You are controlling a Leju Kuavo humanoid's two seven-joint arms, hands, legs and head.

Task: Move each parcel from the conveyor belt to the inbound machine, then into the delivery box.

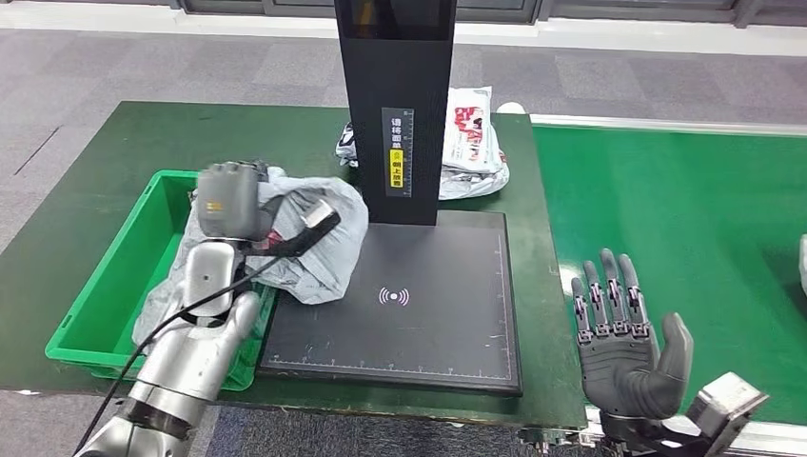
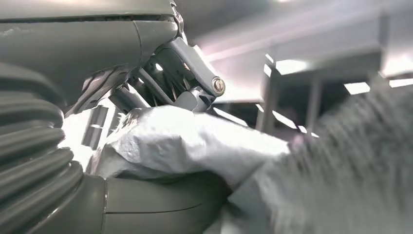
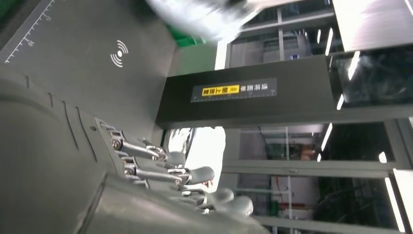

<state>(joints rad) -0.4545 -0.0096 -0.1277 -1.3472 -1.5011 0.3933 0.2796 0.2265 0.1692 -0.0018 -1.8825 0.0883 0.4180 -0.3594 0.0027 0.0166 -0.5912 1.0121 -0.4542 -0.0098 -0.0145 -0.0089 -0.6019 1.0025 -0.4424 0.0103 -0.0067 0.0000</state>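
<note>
My left hand [image 1: 231, 202] grips a crumpled grey plastic parcel [image 1: 319, 248] over the right rim of the green delivery box [image 1: 100, 314]; part of the parcel hangs over the left edge of the black inbound machine plate [image 1: 409, 305]. In the left wrist view the grey parcel [image 2: 185, 144] is pinched between the thumb and the dark fingers [image 2: 187, 73]. My right hand [image 1: 623, 338] is open, palm up with fingers apart, at the near edge of the green conveyor belt [image 1: 685, 219], holding nothing. More white and grey parcels [image 1: 471, 143] lie behind the machine's black post [image 1: 395, 105].
The scanner post [image 3: 253, 97] stands upright at the plate's far edge. The green box sits on the dark green table [image 1: 133, 143] at the left. A white object [image 1: 802, 262] shows at the belt's far right edge. Grey floor lies beyond the table.
</note>
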